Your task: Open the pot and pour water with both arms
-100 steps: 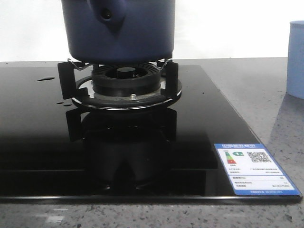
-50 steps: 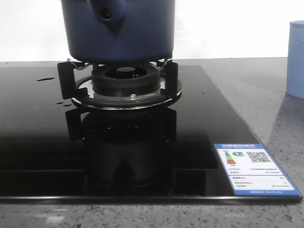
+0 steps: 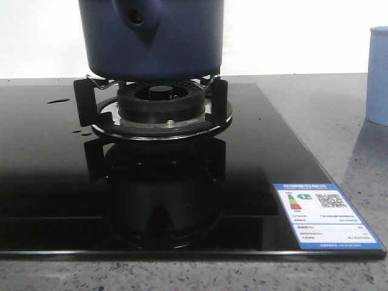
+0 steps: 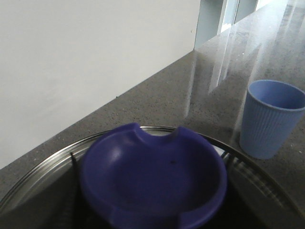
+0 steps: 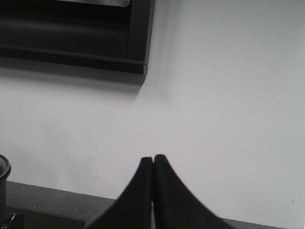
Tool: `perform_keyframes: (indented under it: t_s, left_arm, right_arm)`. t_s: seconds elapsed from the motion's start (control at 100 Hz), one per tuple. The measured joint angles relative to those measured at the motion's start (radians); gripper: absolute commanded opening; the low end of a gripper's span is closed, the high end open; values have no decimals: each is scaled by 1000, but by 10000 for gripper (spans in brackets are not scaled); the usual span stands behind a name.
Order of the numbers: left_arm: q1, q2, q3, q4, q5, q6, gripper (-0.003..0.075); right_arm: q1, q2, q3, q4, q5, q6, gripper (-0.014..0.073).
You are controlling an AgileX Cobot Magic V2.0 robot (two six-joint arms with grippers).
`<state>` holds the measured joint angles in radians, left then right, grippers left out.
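We are seeing the pot (image 3: 151, 39) sitting on the burner grate (image 3: 151, 100) toward the back edge of the black cooktop (image 3: 60, 182). Our right gripper (image 5: 153, 164) is pressing its fingers together, empty, facing a wall, well apart from the pot. Our left wrist view is looking down on the blue lid knob (image 4: 152, 179) with a pale blue cup (image 4: 270, 119) nearby; we cannot tell how that gripper stands.

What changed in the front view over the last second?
Nothing visibly changed. The pot sits on the burner as before, the cup stands at the right edge, and neither arm shows in the front view.
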<state>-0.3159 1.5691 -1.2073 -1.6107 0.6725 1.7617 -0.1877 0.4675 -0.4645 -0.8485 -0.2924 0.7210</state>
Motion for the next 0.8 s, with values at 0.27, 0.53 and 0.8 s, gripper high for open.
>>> perform_keyframes:
  t_s: [0.27, 0.53, 0.8]
  left_arm:
    - [0, 9, -2, -43, -13, 35, 302]
    - [0, 11, -2, -45, -13, 41, 425]
    - [0, 6, -4, -84, -13, 41, 672]
  right_arm:
    - [0, 0, 0, 0, 0, 2, -67]
    - [0, 0, 0, 0, 0, 2, -67]
    - [0, 0, 0, 0, 0, 2, -67]
